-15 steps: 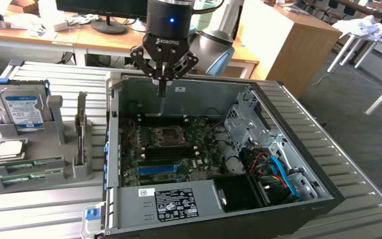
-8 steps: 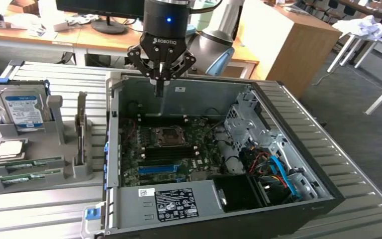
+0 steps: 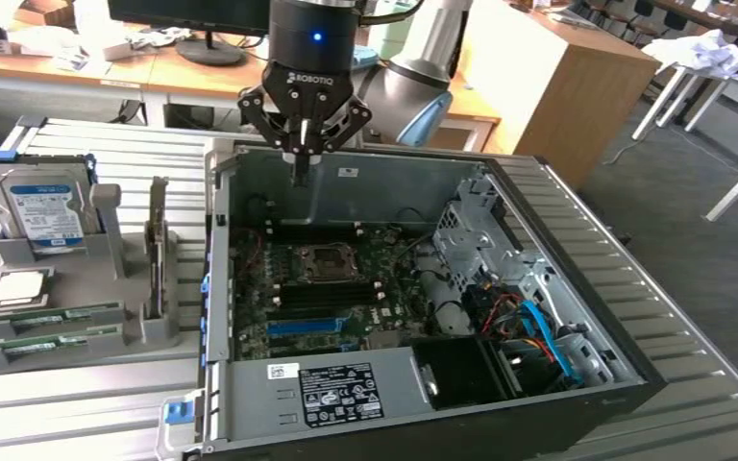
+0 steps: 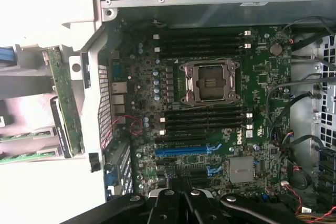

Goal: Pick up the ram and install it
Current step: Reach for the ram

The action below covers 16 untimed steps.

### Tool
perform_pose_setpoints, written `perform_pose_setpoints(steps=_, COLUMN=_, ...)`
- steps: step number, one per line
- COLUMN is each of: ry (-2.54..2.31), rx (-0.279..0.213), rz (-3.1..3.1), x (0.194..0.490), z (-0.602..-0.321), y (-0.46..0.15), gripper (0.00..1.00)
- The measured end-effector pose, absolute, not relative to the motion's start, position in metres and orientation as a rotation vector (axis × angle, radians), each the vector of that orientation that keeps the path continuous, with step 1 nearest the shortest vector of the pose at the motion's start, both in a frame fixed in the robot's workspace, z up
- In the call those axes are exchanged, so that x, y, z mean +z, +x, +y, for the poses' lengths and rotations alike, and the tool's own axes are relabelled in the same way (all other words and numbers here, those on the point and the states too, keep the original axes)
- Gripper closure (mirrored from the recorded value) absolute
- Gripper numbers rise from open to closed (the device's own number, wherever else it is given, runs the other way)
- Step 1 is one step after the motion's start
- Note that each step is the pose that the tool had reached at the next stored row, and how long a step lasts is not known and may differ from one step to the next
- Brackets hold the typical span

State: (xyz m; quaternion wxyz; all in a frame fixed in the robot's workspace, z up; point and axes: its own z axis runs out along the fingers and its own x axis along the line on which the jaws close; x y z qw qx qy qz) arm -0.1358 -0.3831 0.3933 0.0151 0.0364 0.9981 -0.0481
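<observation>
Both jaws of the gripper (image 3: 301,176) are pressed together on nothing, above the motherboard in the open computer case (image 3: 395,182). The ram (image 3: 51,322) lies in the grey rack (image 3: 151,331) at the exterior view's left, well apart. Shut like this, the jaws would likely knock a stick instead of straddling it. The processor chip (image 3: 16,290) just beside it risks a wrong pick.

My gripper (image 3: 300,178) is matte black, with white ROBOTIQ lettering across the body and angular linkage bars tapering to slim fingers. The wrist housing (image 3: 299,29) is a black cylinder with one small blue light. The arm joint (image 3: 418,96) is rounded and silver-grey. In the wrist view, the black links carry bright silver pivot screws (image 4: 167,193).
</observation>
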Motion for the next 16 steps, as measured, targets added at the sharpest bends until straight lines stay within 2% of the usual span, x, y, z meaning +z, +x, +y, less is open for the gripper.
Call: perform_pose_setpoints(steps=16, ry=0.113, rx=-0.15, rz=3.106, x=0.3933, z=-0.3831, y=-0.1451, gripper=0.9)
